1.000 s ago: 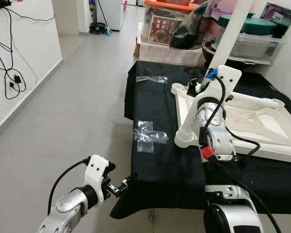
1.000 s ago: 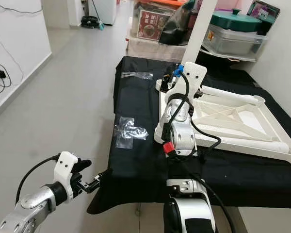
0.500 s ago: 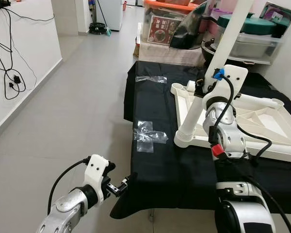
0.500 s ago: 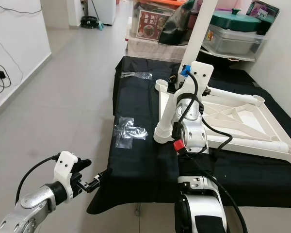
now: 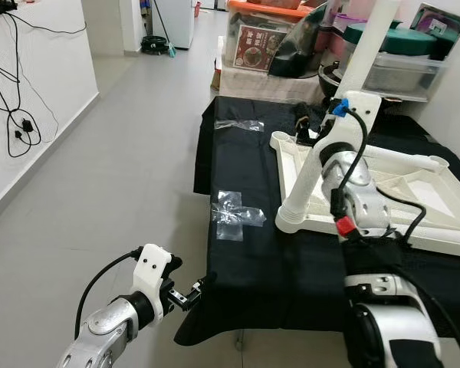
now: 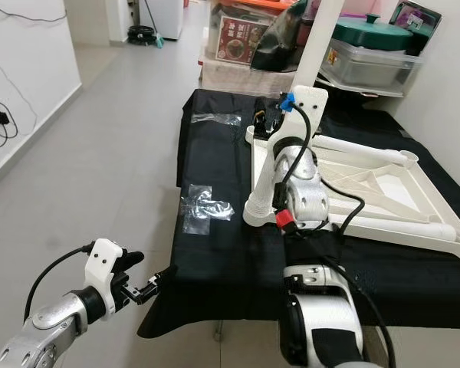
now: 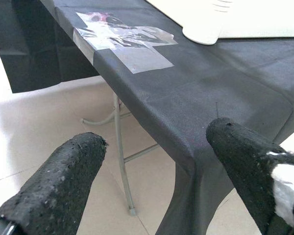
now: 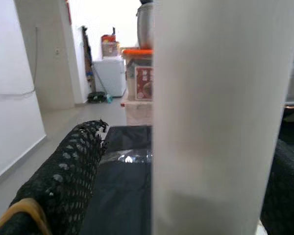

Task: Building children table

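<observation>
Hovering low at 7 o'clock, left gripper (image 5: 190, 294) sits just off the black table's (image 5: 245, 261) near corner, fingers (image 7: 63, 183) spread, nothing between them. Clear tape strips (image 5: 234, 213) lie on the cloth at 10 o'clock. White table frame (image 5: 414, 192) lies upside down at 3 o'clock. Right gripper (image 8: 176, 161) pinches upright white leg (image 5: 366, 46) at the frame's far-left corner

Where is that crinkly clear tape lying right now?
The clear tape lies flat on the black tablecloth near its left edge, left of the white table frame.
</observation>
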### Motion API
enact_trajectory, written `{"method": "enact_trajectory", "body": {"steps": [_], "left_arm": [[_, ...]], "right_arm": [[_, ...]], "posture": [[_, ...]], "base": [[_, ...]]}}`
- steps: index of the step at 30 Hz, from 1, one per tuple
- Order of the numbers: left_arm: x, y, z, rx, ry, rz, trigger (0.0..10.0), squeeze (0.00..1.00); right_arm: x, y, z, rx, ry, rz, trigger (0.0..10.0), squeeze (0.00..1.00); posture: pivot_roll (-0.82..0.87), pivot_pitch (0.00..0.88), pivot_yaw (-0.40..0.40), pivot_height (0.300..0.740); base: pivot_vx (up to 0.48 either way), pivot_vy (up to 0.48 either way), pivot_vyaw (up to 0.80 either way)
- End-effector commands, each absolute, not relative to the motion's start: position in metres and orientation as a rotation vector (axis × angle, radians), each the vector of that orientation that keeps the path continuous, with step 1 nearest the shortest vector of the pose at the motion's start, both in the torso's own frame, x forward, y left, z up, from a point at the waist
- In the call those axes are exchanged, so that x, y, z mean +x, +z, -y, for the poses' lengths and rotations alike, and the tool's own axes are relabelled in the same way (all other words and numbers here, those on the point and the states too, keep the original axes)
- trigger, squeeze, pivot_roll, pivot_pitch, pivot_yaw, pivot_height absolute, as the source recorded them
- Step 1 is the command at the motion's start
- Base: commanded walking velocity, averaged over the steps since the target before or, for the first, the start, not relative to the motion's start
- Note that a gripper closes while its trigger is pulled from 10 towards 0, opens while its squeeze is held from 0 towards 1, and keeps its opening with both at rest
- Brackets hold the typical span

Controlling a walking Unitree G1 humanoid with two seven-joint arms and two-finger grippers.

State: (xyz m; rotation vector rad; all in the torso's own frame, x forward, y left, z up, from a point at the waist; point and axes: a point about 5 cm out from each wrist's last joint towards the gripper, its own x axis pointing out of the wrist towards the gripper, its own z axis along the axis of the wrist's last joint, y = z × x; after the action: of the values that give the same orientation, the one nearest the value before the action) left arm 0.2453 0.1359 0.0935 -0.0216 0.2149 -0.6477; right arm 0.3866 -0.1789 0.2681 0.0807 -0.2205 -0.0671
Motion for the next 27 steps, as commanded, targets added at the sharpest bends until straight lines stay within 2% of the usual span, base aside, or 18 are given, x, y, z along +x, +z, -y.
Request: {"method": "enact_trajectory", "body": {"steps": [1,2,3,13,15,19,27], "left_arm": [[0.245,0.091,-0.136,-0.014,-0.654,-0.225,10.0,0.00],[0.245,0.091,-0.136,-0.014,-0.654,-0.225,10.0,0.00],[0.245,0.091,-0.136,-0.013,-0.654,-0.225,10.0,0.00],[0.245,0.091,-0.137,-0.014,-0.653,-0.227,10.0,0.00],[0.245,0.091,-0.137,-0.013,-0.653,-0.228,10.0,0.00],[0.245,0.091,-0.138,-0.011,-0.655,-0.229,10.0,0.00],[0.246,0.092,-0.138,-0.008,-0.658,-0.226,10.0,0.00]], "right_arm": [[0.389,0.271,0.183,0.065,-0.057,0.213,10.0,0.91],[0.389,0.272,0.186,0.055,-0.051,0.213,10.0,0.91],[0.390,0.274,0.189,0.045,-0.034,0.212,10.0,0.00],[0.392,0.287,0.206,0.003,0.088,0.223,10.0,0.00],[0.388,0.294,0.207,0.023,0.203,0.240,10.0,0.00],[0.386,0.298,0.207,-0.006,0.287,0.244,10.0,0.00],[0.388,0.302,0.216,-0.059,0.325,0.229,10.0,0.00]], "posture": [[0.00,0.000,-0.113,0.740],[0.00,0.000,-0.113,0.740],[0.00,0.000,-0.113,0.740],[0.01,0.000,-0.112,0.740],[0.01,0.000,-0.111,0.740],[0.01,0.000,-0.106,0.740],[0.01,0.000,-0.104,0.740]], "base": [[0.000,0.000,0.00],[0.000,0.000,0.00],[0.000,0.000,0.00],[0.000,0.000,0.00],[0.000,0.000,0.00],[0.000,0.000,0.00],[0.000,0.000,0.00]]}}
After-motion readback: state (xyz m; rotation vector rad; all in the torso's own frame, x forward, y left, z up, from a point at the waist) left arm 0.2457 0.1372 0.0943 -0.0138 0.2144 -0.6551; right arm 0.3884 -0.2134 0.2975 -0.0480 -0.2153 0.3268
